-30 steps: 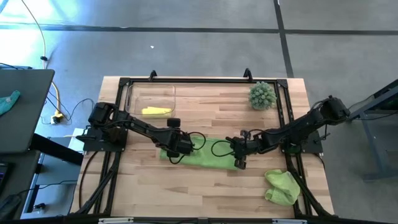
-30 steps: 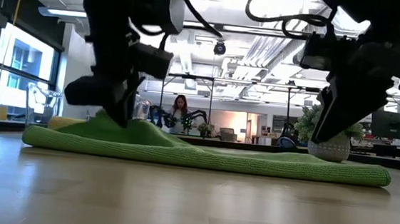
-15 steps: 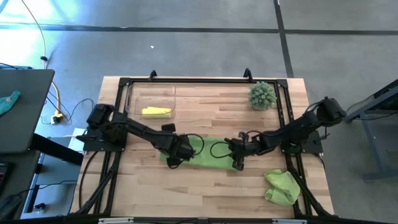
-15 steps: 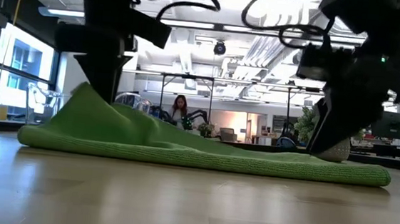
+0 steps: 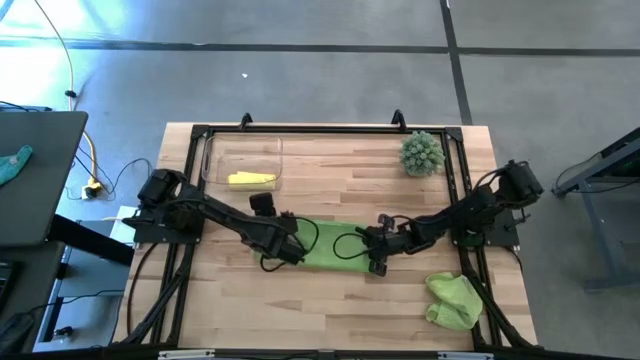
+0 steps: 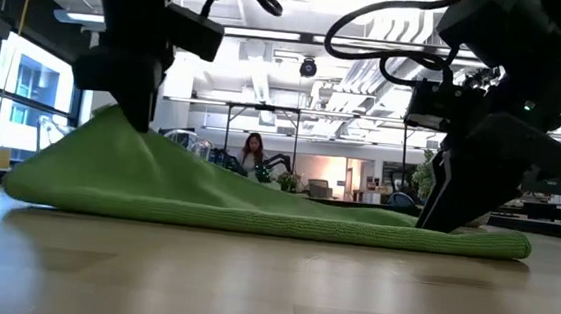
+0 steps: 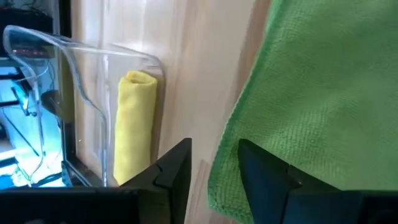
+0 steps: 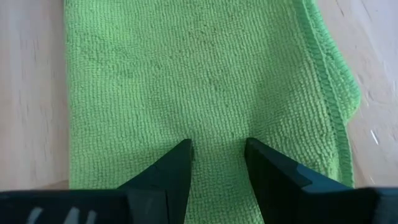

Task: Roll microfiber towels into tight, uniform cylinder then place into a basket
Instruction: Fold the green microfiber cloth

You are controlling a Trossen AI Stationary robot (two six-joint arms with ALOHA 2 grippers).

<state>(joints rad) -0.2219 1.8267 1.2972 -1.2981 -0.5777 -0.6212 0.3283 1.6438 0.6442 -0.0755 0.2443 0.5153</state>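
The green towel (image 5: 330,246) lies spread across the middle of the counter (image 5: 330,190) in the high view, and one end of it is off the wood — in the low view its left end rises in a peak under the left pincer (image 6: 133,115), while the rest stays flat toward the right of the frame. The left pincer looks pinched on that raised edge, its fingers (image 7: 177,168) narrowly parted around the cloth. The right pincer (image 5: 377,262) stands at the other end of the towel, its jaws partly open and planted on the fabric, seemingly pinning it rather than gripping it.

Judging by this, the step in hand is the start of the roll — the lifted end being raised and drawn slightly away from the pinned end. The next move calls for laying that edge back down on the towel as a tight first turn, kept square to the long sides, with the right pincer holding the cloth from sliding.

A yellow towel (image 5: 251,179) already lies rolled in the basket (image 5: 215,150) at the upper left of the high view. Another green towel (image 5: 452,300) sits crumpled at the lower right, not yet handled.
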